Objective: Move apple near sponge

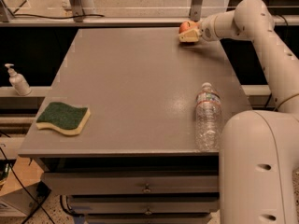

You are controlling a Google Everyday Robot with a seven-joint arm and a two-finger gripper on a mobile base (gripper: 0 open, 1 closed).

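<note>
The red-orange apple (184, 26) is at the far right of the grey table (140, 78), close to its back edge. My gripper (190, 34) is right at the apple, reaching in from the right, and it covers the apple's lower right side. The sponge (63, 117), dark green on top over pale yellow foam, lies flat near the table's front left corner, far from the apple and the gripper.
A clear plastic water bottle (208, 118) lies on its side near the table's right front edge. A white soap dispenser (17, 80) stands on a ledge left of the table. My white arm and base (257, 167) fill the right foreground. Drawers sit below the tabletop.
</note>
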